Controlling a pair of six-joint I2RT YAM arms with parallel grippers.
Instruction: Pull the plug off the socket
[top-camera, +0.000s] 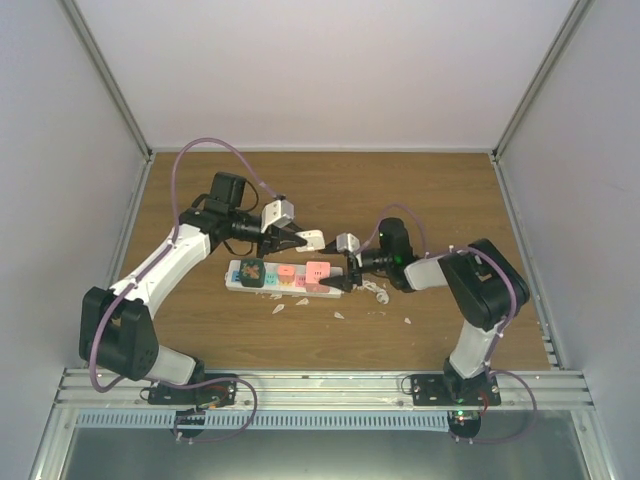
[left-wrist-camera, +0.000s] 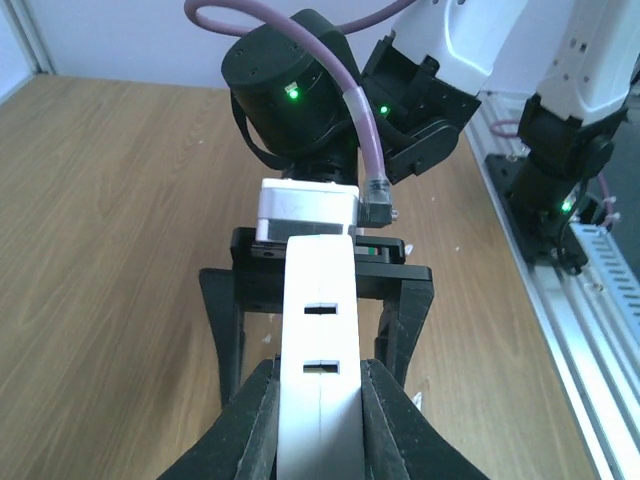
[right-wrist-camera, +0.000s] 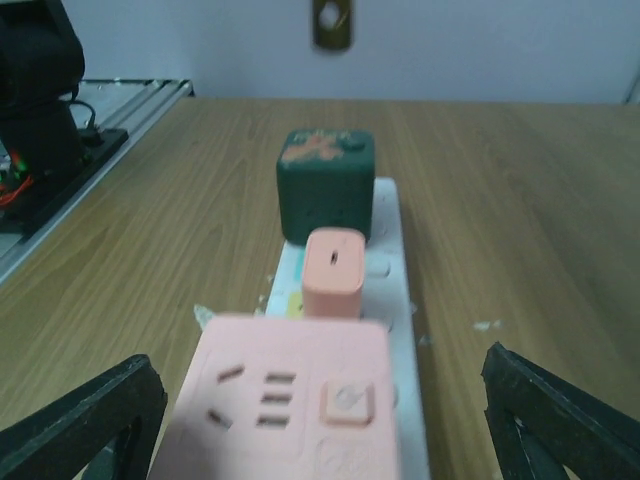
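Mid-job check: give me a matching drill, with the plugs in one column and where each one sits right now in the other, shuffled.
Things:
1. white plug
2. dark green plug
3. small orange plug
4. pink adapter

Places:
A. on the socket, nearest the right tool
B. clamped in the left tool, off the socket
C. on the socket, farthest from the right tool
D. on the socket, between two others

Pairs: 1-B, 2-C, 3-D, 4-A

We lose the near end of the socket (right-wrist-camera: 392, 280) under a blurred pink block (right-wrist-camera: 290, 400), itself cut by the bottom edge. Same for the white plug (left-wrist-camera: 318, 420), cropped below.
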